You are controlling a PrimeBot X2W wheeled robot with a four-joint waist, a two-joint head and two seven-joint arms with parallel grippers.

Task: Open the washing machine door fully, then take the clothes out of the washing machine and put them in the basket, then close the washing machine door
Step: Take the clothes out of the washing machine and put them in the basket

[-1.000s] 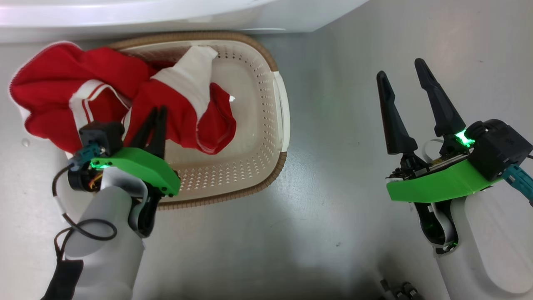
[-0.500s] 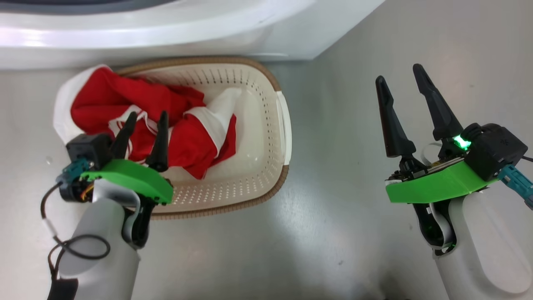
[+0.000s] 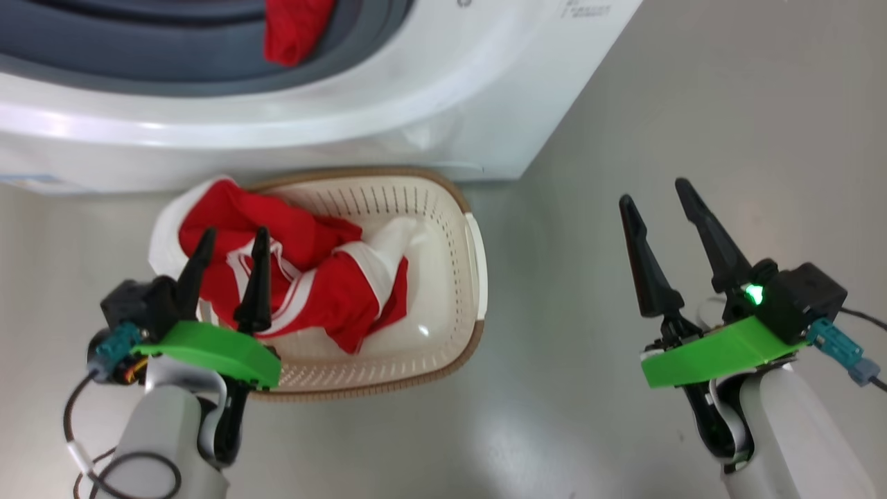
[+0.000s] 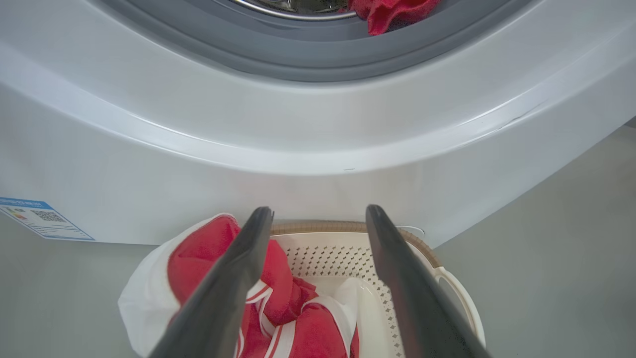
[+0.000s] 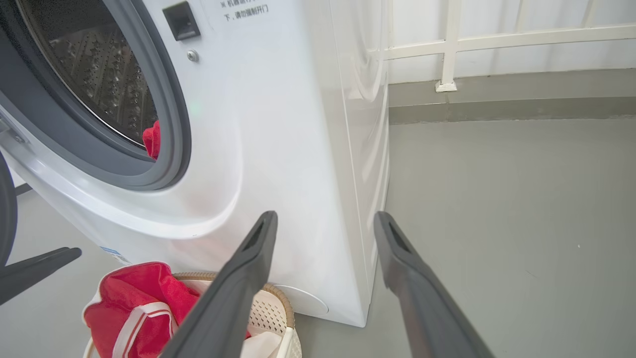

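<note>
Black-fingered left claw point(image 3: 235, 231) spread above the clothes point(image 3: 326, 291) in the basket point(image 3: 478, 263), right claw point(image 3: 654, 190) spread too over the floor point(image 3: 554, 388)

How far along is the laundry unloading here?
Done: washer open, a red jersey lies in the basket. In hand: nothing; left end effector, over the basket, and right end effector are open. Left: the red piece in the drum, then shutting the washer.

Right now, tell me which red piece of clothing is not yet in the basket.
The small red piece draped over the grey gasket of the washing machine; the red-and-white jersey lies bunched in the basket.
</note>
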